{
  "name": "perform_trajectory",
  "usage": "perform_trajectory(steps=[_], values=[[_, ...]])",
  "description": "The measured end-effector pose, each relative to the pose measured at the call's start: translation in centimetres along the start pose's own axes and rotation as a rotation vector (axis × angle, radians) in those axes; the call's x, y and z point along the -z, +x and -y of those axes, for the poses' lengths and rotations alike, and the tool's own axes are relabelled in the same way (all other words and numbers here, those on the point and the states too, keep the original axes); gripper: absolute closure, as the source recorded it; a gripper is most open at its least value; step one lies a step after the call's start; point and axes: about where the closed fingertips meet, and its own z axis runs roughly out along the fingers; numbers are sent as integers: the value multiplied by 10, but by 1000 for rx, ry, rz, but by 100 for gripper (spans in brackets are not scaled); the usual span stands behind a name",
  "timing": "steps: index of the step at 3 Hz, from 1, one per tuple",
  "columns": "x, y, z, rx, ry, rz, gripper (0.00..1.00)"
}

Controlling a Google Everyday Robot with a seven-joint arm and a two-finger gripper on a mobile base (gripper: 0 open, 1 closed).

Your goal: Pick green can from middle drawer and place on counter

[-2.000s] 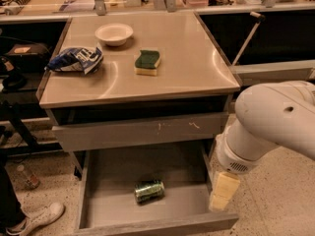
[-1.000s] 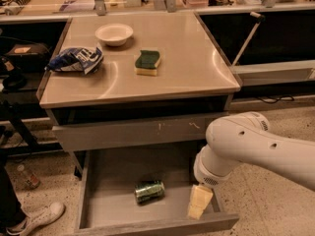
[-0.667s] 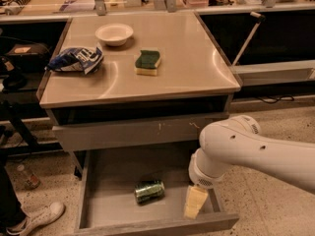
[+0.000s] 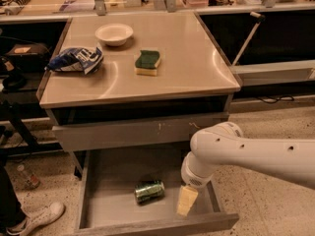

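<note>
The green can [image 4: 149,191] lies on its side in the open middle drawer [image 4: 106,200], near its middle. My gripper [image 4: 186,200] hangs over the drawer's right part, a short way right of the can and apart from it. The white arm [image 4: 246,154] reaches in from the right. The counter [image 4: 187,65] is the steel table top above the drawers.
On the counter stand a white bowl [image 4: 114,34], a green-and-yellow sponge [image 4: 147,63] and a blue-and-white chip bag [image 4: 75,59]. A closed drawer front [image 4: 138,131] sits above the open drawer. A person's shoe [image 4: 34,219] is on the floor at the lower left.
My arm and gripper have moved left over the drawer, from its right edge to close beside the can. The can has not moved.
</note>
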Motion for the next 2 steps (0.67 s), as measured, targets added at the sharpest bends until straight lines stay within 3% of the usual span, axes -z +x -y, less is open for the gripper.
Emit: perform_trajectory(steps=[1,2], values=[[-17,-18,4,41,0,58,0],[-40,-54,15,120,1,136,0]])
